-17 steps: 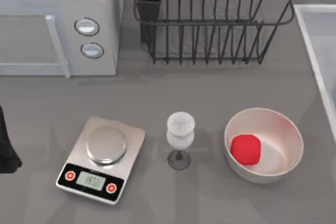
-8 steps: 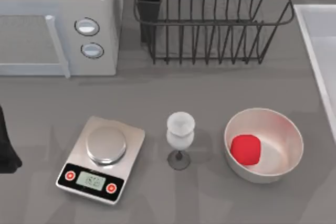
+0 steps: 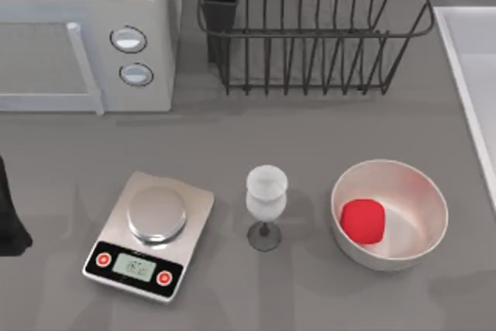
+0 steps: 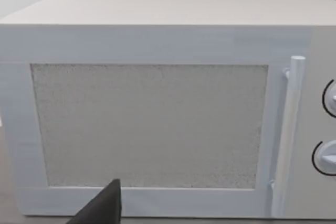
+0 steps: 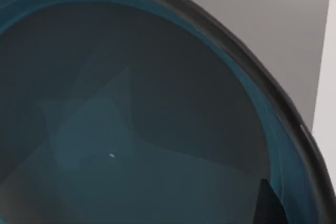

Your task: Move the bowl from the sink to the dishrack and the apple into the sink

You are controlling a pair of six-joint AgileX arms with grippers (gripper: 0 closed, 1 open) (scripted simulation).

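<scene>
Your right wrist cam sits right over the bowl (image 5: pixel 131 129): rigid, slick-glazed, prob light, so pinch the thin rim; jaws' state can't tell, both arms.

The left arm (image 3: pixel 11 218) sits low at the counter's left edge (one dark gripper finger (image 4: pixel 102 207) visible, parked).

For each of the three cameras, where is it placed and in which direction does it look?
Top view: above the table, looking down on microwave, dishrack, apple; left arm at the left edge.
Left wrist view: faces the microwave door; a dark fingertip shows.
Right wrist view: close over the bowl.
The top and left wrist views share the microwave.
</scene>
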